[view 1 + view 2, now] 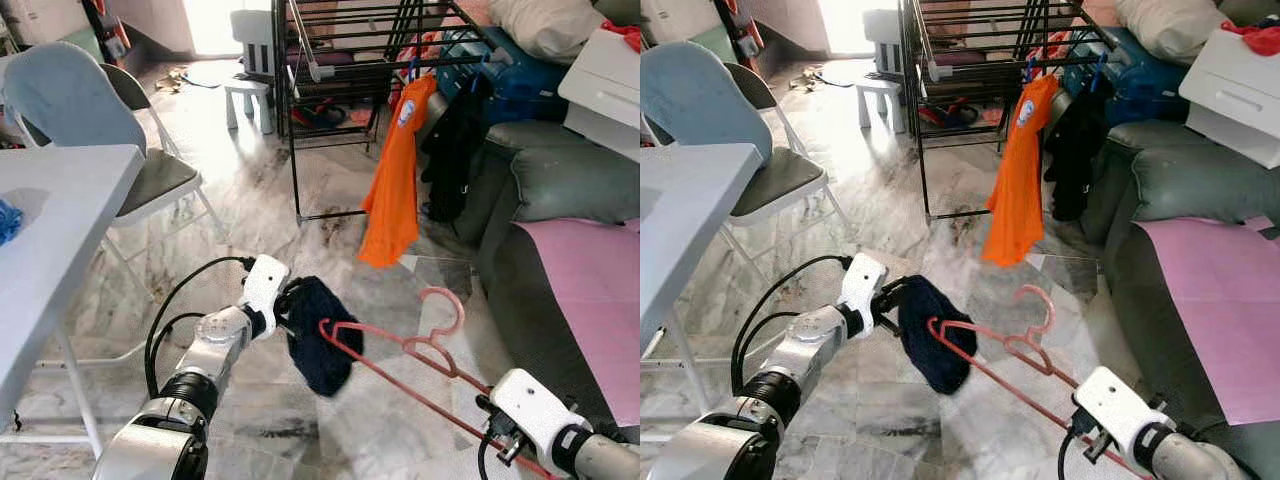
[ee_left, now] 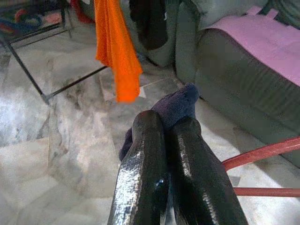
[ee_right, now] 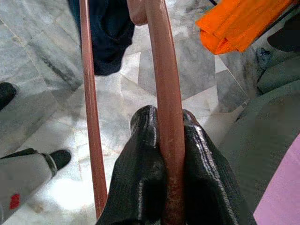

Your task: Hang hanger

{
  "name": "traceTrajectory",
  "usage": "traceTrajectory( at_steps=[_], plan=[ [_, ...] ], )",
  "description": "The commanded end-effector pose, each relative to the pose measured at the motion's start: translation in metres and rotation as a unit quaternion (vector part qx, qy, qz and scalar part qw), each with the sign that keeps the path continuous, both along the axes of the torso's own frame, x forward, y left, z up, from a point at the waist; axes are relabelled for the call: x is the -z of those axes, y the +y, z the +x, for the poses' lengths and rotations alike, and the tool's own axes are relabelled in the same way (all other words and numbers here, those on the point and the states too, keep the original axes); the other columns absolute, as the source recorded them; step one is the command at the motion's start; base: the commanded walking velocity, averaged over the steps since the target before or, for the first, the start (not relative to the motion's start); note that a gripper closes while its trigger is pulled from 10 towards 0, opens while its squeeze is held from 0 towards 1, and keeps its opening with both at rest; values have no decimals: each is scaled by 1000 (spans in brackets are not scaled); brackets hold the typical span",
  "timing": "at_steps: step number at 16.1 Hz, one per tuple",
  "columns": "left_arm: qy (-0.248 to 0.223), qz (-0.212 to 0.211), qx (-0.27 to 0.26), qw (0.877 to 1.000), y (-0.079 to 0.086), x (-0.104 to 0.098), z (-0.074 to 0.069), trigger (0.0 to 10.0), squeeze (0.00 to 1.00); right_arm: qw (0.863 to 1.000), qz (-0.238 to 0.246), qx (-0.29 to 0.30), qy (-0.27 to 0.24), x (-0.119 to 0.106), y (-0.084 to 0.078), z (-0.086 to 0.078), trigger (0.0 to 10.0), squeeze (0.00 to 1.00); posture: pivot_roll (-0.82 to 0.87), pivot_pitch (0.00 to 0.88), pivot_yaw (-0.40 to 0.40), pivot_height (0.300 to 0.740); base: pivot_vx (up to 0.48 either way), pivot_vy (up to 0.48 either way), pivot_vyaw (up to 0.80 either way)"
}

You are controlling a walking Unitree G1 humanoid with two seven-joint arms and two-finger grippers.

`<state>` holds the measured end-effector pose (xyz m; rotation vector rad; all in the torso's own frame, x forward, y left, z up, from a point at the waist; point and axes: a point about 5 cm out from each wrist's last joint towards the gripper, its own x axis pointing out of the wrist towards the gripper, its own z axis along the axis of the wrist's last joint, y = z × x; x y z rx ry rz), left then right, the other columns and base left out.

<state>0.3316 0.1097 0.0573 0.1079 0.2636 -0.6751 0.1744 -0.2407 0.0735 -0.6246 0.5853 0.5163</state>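
Note:
A pink plastic hanger [image 1: 420, 355] is held out low over the marble floor, hook [image 1: 445, 310] pointing up. My right gripper [image 3: 166, 140] is shut on its upper bar, at the lower right of the eye views [image 1: 510, 440]. A dark navy garment [image 1: 322, 335] hangs from my left gripper. My left gripper [image 2: 171, 136] is shut on that garment's upper edge [image 1: 290, 300]. The black drying rack [image 1: 340, 60] stands ahead, with an orange shirt [image 1: 395, 180] hanging from it.
A grey sofa [image 1: 560, 190] with a pink cover [image 1: 595, 290] runs along the right. A white table [image 1: 60, 220] and a folding chair [image 1: 110, 130] stand at the left. A white stool [image 1: 250, 95] sits near the rack.

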Motion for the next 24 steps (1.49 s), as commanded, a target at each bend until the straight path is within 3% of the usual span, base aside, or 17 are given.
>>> traceTrajectory(
  at_steps=[1, 4, 8, 18, 24],
  plan=[
    [-30, 10, 9, 999, 2, -9, 4, 10000, 0, 1000, 7, -3, -4, -1, 2, 0, 10000, 0, -47, 0, 19, 740, 0, 0, 0],
    [-42, 44, -7, 998, 7, -12, 9, 10000, 0, 999, 30, -16, 27, -5, 4, -14, 10000, 0, -58, 0, 32, 740, 0, 0, 0],
    [-50, 45, 1, 998, 6, -19, 14, 10000, 0, 998, 16, -10, 58, -8, -9, -26, 10000, 0, -73, 0, 50, 740, 0, 0, 0],
    [-51, 36, 20, 998, 3, -19, 12, 10000, 0, 999, -48, 11, 4, -3, -21, 4, 10000, 0, -56, 0, 42, 740, 0, 0, 0],
    [-50, 29, 32, 998, 1, -19, 10, 10000, 0, 998, -61, 21, -22, 1, -22, 18, 10000, 0, -53, 0, 42, 740, 0, 0, 0]
  ],
)
